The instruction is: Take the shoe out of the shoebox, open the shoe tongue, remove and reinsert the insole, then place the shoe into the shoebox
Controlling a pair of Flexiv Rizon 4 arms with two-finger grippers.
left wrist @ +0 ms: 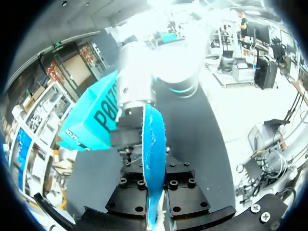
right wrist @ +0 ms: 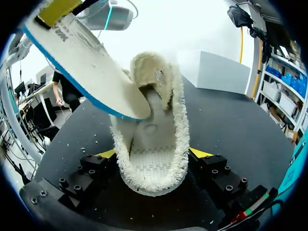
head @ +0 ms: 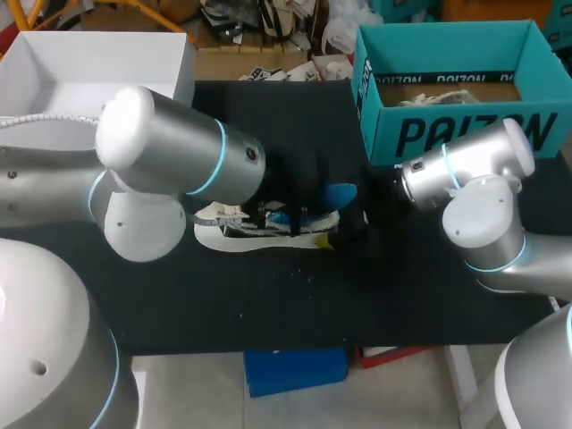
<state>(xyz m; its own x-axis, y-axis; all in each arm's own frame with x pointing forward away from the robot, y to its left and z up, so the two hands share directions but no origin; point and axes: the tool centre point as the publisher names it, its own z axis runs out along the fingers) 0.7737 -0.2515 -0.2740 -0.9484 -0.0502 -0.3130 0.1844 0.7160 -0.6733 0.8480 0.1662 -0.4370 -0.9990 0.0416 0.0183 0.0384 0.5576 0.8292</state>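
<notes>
Teal shoebox [head: 465, 134]: one big black block-letter word on its outer wall, partly in view ahead of the left gripper [left wrist: 155, 192]. Black strip [head: 442, 78] of repeated white print on the box's inner wall. Insole [right wrist: 82, 57], pale face: small dark print near the left gripper's yellow tip, above the shoe [right wrist: 151, 120] clamped in the right gripper [right wrist: 154, 154]; too small to read.

The shoe [head: 259, 234] lies mid-table [head: 402, 295], with the insole [right wrist: 82, 62] held above it. The shoebox [head: 465, 134] stands behind it to the right, and an open box [head: 89, 63] behind it to the left.
</notes>
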